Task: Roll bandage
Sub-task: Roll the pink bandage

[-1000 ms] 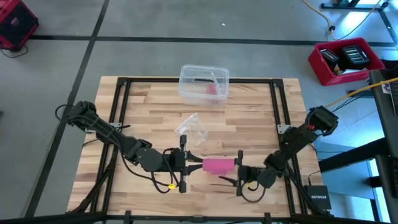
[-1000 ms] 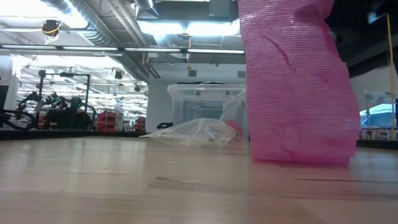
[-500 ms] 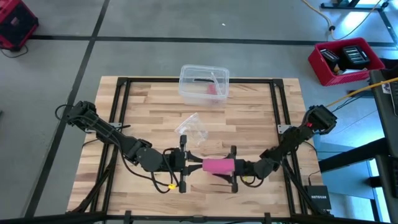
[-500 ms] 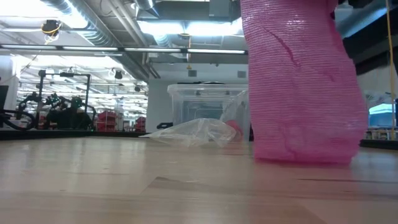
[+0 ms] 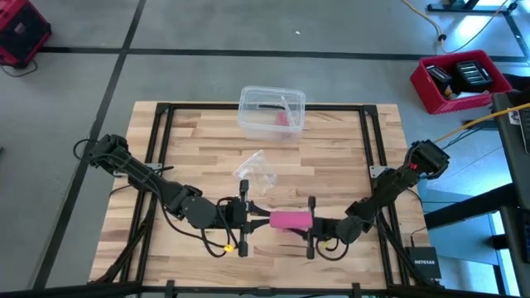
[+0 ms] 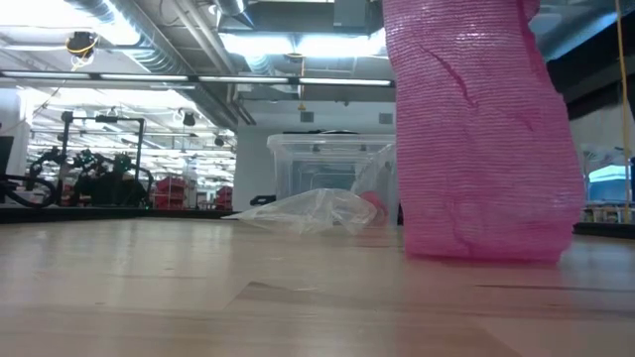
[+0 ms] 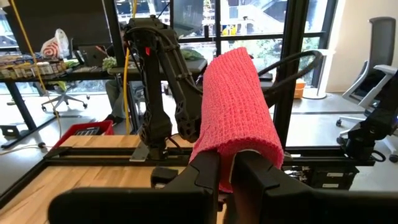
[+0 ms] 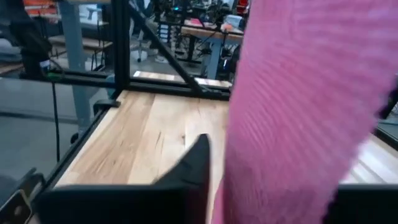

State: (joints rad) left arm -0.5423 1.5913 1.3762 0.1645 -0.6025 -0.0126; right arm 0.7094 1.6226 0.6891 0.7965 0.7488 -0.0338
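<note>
Bandage (image 5: 289,219) hung partly unrolled, pink, above table (image 5: 348,157) near edge at 6 o'clock | left gripper (image 5: 258,216) pinched its 9 o'clock end, fingers (image 7: 208,177) nearly together | right gripper (image 5: 311,227) at its 3 o'clock end, grip unclear | plastic wrapper (image 5: 255,170) at 11 o'clock of roll

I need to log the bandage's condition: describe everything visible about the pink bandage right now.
The pink woven-fabric bandage is a long, partly unrolled band with a ribbed, mesh-like knit and some creases. It hangs in the air above the front part of the light wooden slatted table, between the two arms. The left end effector is shut on one end; the right end effector sits at the other end, its grip unclear.
</note>
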